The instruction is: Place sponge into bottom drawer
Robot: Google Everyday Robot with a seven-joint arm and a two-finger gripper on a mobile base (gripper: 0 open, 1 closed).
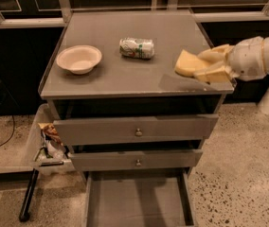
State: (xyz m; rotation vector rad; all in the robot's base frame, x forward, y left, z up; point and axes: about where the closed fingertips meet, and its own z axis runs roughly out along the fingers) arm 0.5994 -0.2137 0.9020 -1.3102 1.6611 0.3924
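The pale yellow sponge (186,63) is held in my gripper (201,66), just above the grey cabinet top (125,74) near its right front corner. The yellowish fingers (215,54) close on the sponge from the right, and the white arm reaches in from the right edge. The bottom drawer (139,200) is pulled open at the foot of the cabinet, its flat grey floor showing with nothing in it. It lies well below and to the left of the gripper.
A crushed can (137,48) lies on its side mid-top and a pale bowl (79,58) sits at the left. Two shut drawer fronts with knobs (138,132) are above the open drawer. A bin with rubbish (47,145) stands left of the cabinet.
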